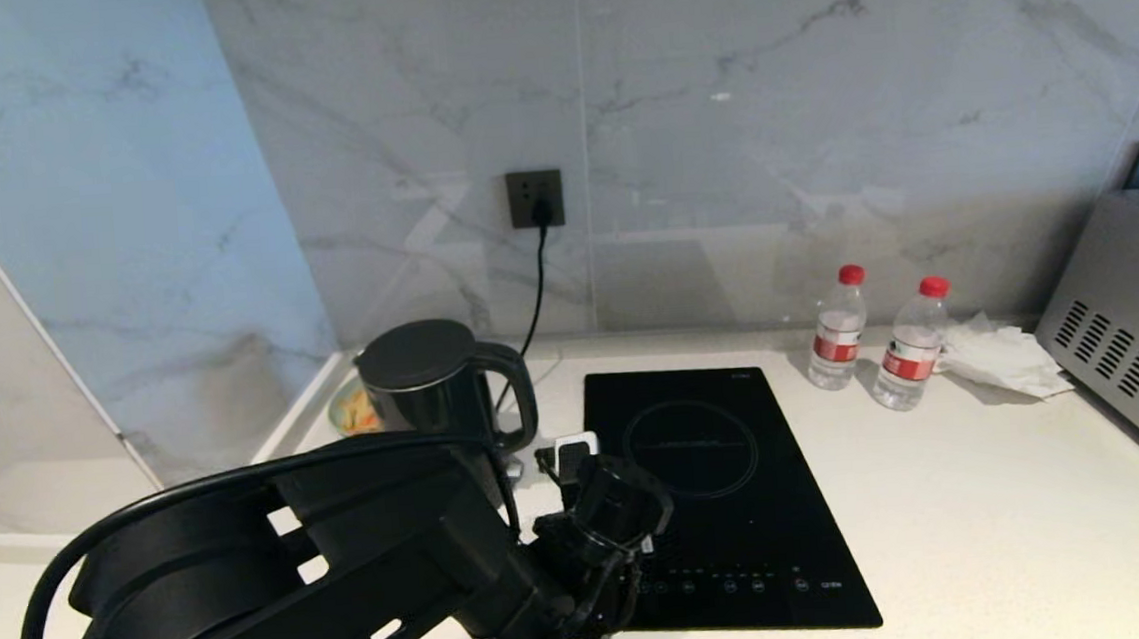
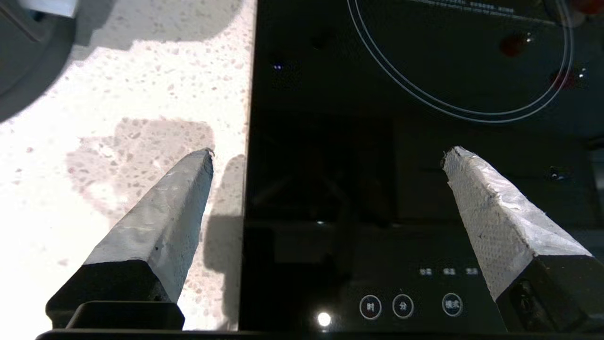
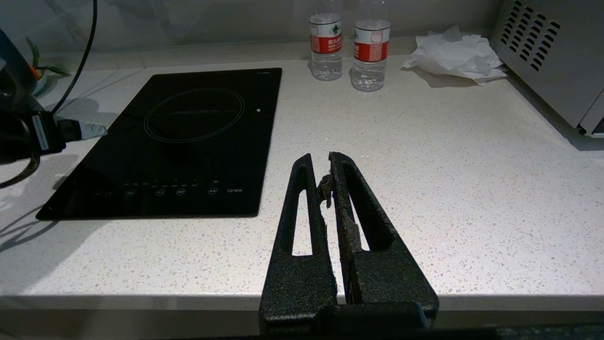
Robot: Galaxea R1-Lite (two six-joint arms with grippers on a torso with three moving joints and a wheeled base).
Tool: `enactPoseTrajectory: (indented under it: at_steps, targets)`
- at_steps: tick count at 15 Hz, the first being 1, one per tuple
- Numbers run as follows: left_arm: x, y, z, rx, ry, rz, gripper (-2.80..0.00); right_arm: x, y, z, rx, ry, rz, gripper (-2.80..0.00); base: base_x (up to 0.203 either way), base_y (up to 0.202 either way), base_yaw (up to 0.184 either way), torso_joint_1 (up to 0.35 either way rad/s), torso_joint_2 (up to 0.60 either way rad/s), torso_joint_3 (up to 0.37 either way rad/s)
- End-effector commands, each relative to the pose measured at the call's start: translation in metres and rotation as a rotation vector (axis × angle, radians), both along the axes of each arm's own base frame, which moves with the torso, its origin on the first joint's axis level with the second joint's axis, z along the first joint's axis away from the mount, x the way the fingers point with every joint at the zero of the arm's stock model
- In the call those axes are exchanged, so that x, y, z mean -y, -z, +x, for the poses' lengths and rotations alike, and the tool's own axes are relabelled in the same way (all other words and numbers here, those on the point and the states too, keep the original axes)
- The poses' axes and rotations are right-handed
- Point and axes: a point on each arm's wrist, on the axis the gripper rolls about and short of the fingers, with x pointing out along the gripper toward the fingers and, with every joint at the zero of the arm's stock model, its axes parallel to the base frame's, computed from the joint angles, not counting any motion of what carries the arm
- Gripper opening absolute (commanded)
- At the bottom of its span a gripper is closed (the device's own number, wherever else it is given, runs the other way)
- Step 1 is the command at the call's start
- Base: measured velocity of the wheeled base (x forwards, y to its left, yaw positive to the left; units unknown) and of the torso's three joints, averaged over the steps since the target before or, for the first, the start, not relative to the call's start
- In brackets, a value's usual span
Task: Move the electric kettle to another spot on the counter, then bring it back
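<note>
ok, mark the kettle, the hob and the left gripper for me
electric kettle (image 1: 419, 355), head view, on its lid.
induction hob (image 1: 733, 509), head view, on bare glass.
left gripper (image 2: 328, 153), left wrist view, midway between fingertips.

Kitchen: white speckled counter (image 1: 994, 510) with inset black induction hob (image 1: 732, 489), grey-veined marble wall (image 1: 717, 129) with socket (image 1: 534, 198), electric kettle (image 1: 433, 379) left of centre, steel appliance (image 1: 1137, 330) at right edge.
</note>
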Motion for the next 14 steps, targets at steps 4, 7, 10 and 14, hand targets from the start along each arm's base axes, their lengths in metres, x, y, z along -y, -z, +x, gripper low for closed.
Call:
enactPoseTrajectory:
  at_steps: [4,7,10,14]
  targets:
    - [0.001,-0.011,-0.001,0.022,0.008,-0.014,0.0,0.0,0.0,0.0,0.0,0.0,-0.003,-2.8,0.0,0.0,0.0,0.0,0.0,0.0]
    - [0.001,-0.014,-0.003,0.027,0.015,-0.008,0.0,0.0,0.0,0.0,0.0,0.0,-0.003,-2.8,0.0,0.0,0.0,0.0,0.0,0.0]
    - [-0.012,-0.012,-0.01,0.066,0.138,0.027,0.0,0.0,0.0,0.0,0.0,0.0,-0.003,-2.8,0.0,0.0,0.0,0.0,0.0,0.0]
    - [-0.026,-0.006,-0.003,0.137,0.228,0.028,0.0,0.0,0.0,0.0,0.0,0.0,-0.003,-2.8,0.0,0.0,0.0,0.0,0.0,0.0]
